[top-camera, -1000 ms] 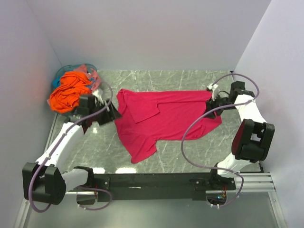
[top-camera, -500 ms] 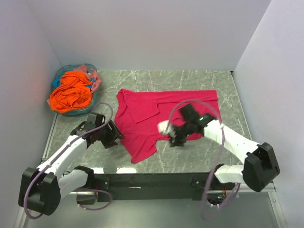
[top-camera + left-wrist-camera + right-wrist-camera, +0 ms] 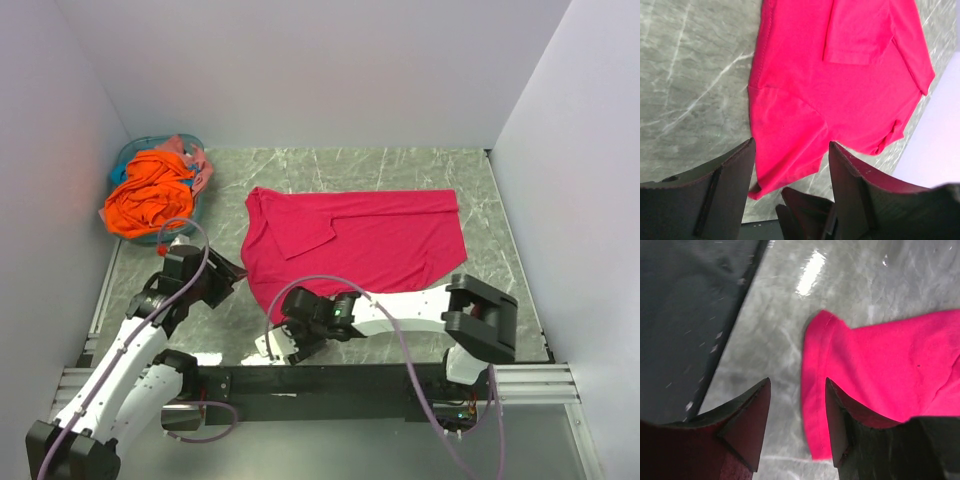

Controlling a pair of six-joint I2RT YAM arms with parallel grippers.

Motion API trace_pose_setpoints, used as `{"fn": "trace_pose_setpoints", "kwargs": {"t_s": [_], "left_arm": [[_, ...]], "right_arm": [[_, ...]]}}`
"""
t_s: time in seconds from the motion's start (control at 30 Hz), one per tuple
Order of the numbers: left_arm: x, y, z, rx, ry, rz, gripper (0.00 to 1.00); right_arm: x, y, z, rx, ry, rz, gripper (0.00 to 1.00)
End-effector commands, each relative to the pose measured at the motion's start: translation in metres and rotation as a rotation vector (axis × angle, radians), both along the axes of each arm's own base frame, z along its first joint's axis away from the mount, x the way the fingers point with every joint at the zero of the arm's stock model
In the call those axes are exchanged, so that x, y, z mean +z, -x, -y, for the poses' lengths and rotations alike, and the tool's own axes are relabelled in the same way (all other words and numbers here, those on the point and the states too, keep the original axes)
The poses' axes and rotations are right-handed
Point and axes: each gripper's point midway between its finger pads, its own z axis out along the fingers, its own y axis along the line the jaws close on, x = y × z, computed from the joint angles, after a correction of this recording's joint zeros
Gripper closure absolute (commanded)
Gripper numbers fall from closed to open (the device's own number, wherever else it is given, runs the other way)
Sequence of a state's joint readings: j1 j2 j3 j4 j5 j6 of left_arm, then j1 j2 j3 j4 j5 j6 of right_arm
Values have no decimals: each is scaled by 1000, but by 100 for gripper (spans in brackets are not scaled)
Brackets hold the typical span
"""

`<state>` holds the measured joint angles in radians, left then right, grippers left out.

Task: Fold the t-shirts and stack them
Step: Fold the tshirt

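Note:
The crimson-pink t-shirt (image 3: 360, 240) lies spread flat in the middle of the table, one sleeve folded over its chest. My left gripper (image 3: 230, 274) is open and empty just left of the shirt's near-left edge; the left wrist view shows the shirt (image 3: 840, 90) ahead of its fingers (image 3: 730, 175). My right gripper (image 3: 290, 325) is open, low at the shirt's near sleeve; in the right wrist view the sleeve hem (image 3: 815, 390) lies between the spread fingers (image 3: 747, 415), unpinched. The orange t-shirt (image 3: 148, 195) is heaped on the basket, with the salmon-pink one (image 3: 188, 148) peeking out behind it.
The round teal basket (image 3: 130, 160) stands in the far-left corner. White walls close the table on the left, back and right. The black base rail (image 3: 320, 380) runs along the near edge, right behind my right gripper. Grey marble table (image 3: 490, 270) shows right of the shirt.
My right arm swung from the shirt's far-right hem across to its near-left sleeve. My left arm drew back toward the near edge. The near sleeve is now partly under the right gripper.

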<state>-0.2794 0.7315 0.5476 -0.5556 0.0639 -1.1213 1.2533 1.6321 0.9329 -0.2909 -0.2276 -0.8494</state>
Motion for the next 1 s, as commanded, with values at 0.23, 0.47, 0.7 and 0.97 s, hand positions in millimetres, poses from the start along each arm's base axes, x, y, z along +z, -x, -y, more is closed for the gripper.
{"fn": "trace_pose_setpoints", "kwargs": {"t_s": [0.23, 0.47, 0.7, 0.97], "left_arm": [[11, 6, -14, 75, -16, 36, 35], [16, 7, -21, 78, -51, 63, 36], [16, 5, -9, -2, -32, 91, 37], [4, 7, 20, -166, 39, 71, 38]], "right_arm": [[-4, -23, -21, -99, -30, 65, 49], [-19, -12, -7, -70, 22, 17, 76], [1, -37, 4, -149, -23, -17, 100], [36, -51, 18, -170, -114, -76, 100]]}}
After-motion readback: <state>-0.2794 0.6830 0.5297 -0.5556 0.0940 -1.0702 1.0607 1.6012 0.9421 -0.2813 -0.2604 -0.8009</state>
